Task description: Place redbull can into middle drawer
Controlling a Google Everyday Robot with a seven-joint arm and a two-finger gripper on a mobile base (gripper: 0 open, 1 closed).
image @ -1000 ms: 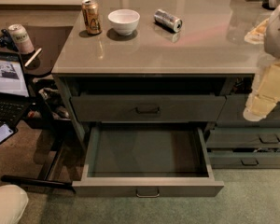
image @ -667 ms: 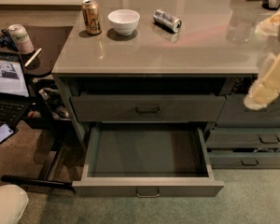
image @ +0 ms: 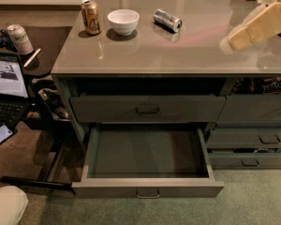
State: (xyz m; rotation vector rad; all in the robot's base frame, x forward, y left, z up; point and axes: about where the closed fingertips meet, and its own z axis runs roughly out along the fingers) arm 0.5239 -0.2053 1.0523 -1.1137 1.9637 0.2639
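Observation:
The redbull can (image: 167, 20), slim and silver, lies on its side on the grey countertop (image: 178, 55), to the right of the white bowl (image: 123, 21). The middle drawer (image: 147, 187) is pulled out below the counter and its inside is bare. My gripper (image: 232, 42), pale cream, hangs over the right part of the countertop, to the right of the redbull can and nearer the front edge. It is apart from the can and holds nothing that I can see.
A gold-brown can (image: 91, 17) stands left of the bowl. A closed drawer (image: 147, 109) sits above the open one, with narrower drawer fronts (image: 253, 139) to the right. A dark side table (image: 47, 60) at the left holds a pale red-rimmed can (image: 19, 39). A laptop (image: 7, 86) stands below it.
My arm has risen from beside the cabinet's right edge and swung up and left over the countertop, closer to the redbull can. The can and drawer have not moved.

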